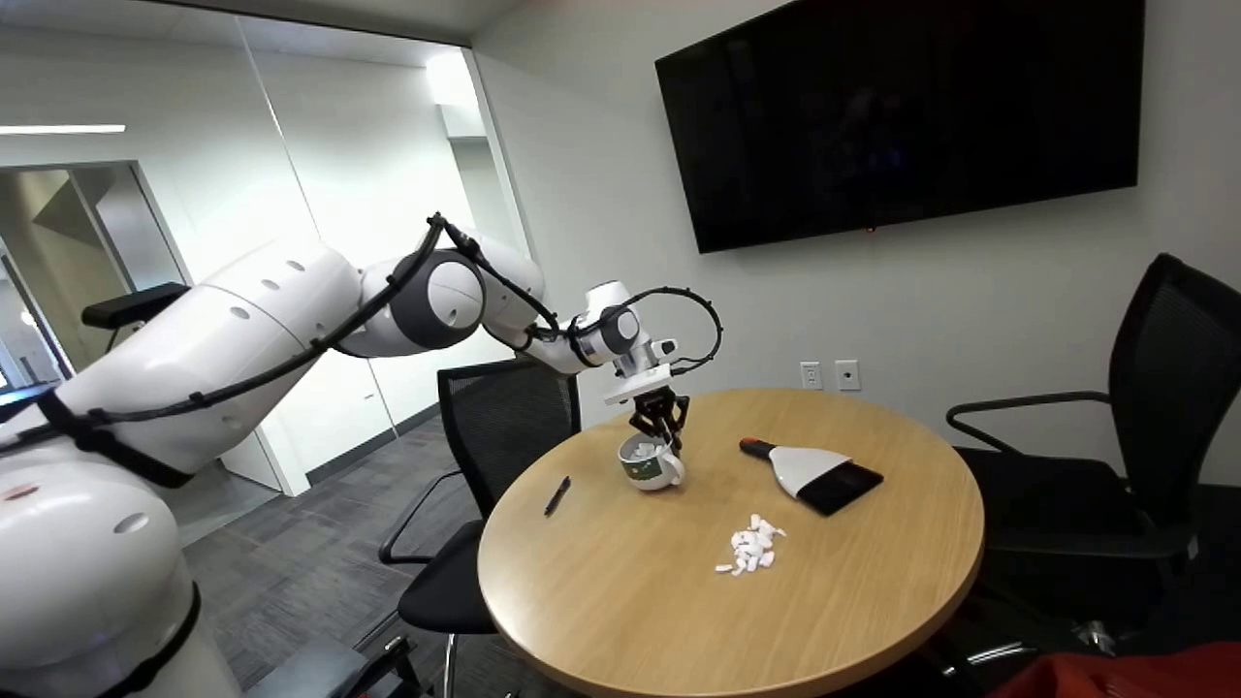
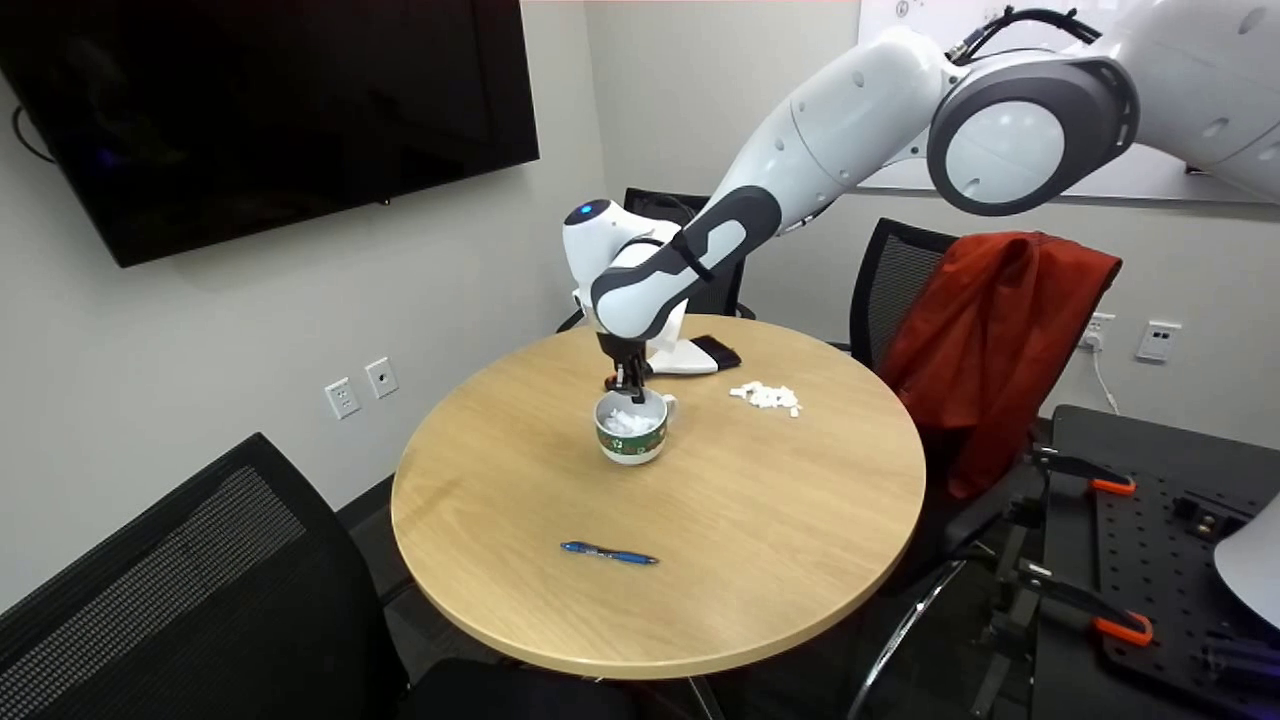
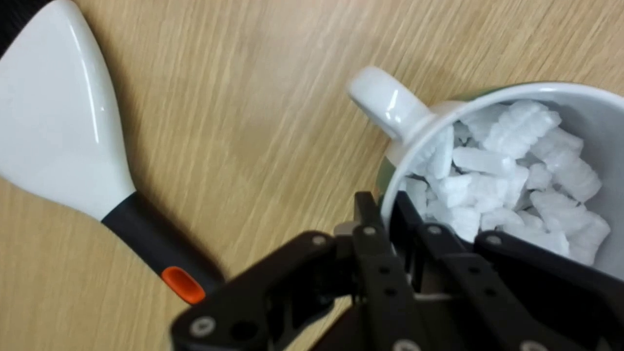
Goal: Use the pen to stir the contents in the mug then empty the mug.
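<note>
Squat white glazed mug [image 2: 632, 442] upright on round tan wood-grain counter [image 2: 780, 500], jaws clamped on its rim by handle [image 3: 390, 105], so it + its chunky white bits [image 3: 492, 187] sit R of grip in wrist view & tip prob pivots there; slim blue pen [image 2: 609, 553] well apart.

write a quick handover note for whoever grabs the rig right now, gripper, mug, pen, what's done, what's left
Gripper: shut on the mug, jaws either side of its rim.
Mug: upright, apparently resting on the table, white pieces inside; a pile of similar pieces also lies on the table.
Pen: lying on the table, apart from mug and gripper.
Done: mug gripped. Whether it has been stirred, I can't tell.
Left: emptying the mug, likely by lifting and tipping; stirring too, if that isn't done.
</note>
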You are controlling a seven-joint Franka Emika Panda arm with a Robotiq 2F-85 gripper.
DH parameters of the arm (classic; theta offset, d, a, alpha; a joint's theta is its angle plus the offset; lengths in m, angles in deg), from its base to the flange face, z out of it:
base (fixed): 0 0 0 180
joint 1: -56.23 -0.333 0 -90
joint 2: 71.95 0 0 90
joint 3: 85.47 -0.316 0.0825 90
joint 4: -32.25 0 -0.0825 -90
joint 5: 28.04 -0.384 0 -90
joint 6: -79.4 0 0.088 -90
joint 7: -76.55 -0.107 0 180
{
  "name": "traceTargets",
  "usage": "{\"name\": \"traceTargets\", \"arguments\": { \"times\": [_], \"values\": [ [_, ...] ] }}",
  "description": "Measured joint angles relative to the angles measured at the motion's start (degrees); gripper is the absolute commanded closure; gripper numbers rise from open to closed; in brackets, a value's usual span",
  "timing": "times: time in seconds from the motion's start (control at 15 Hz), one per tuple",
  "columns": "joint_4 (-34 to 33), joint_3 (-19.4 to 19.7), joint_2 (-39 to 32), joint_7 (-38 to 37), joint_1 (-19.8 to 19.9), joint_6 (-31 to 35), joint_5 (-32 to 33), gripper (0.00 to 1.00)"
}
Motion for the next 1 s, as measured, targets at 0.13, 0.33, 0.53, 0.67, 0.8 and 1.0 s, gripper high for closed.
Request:
{"name": "traceTargets", "arguments": {
  "times": [0.13,0.33,0.53,0.67,0.8,1.0],
  "values": [
    [-0.9,-1.2,-0.6,1.8,1.5,0.0,-1.2,0.97],
    [-2.1,-2.2,-1.5,3.2,2.8,-0.1,-2.8,0.63],
    [-3.2,-2.4,-2.3,3.2,3.1,-0.3,-3.3,0.49],
    [-4.0,-2.8,-3.2,3.2,3.1,-0.2,-3.4,0.33],
    [-4.7,-3.3,-4.0,3.2,3.1,-0.2,-3.5,0.19],
    [-5.7,-3.4,-4.7,3.2,3.2,-0.1,-3.7,0.0]
  ]
}}
